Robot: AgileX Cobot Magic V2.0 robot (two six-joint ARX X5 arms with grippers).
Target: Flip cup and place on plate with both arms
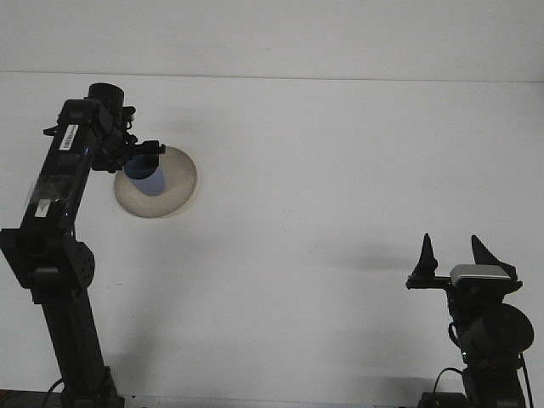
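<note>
A blue cup [145,181] stands on the beige plate [177,189] at the table's far left, its opening facing up. My left gripper [136,155] hovers just above and behind the cup, open, with its dark fingers [151,147] spread over the rim and nothing between them. My right gripper [455,255] is held well above the table at the near right, far from the plate. It is open and points level toward the table's far side, holding nothing.
The left arm [55,212] rises from the near left corner and leans over the plate's left side. The white table [323,187] stretches between the two arms, and a pale wall lies behind its far edge.
</note>
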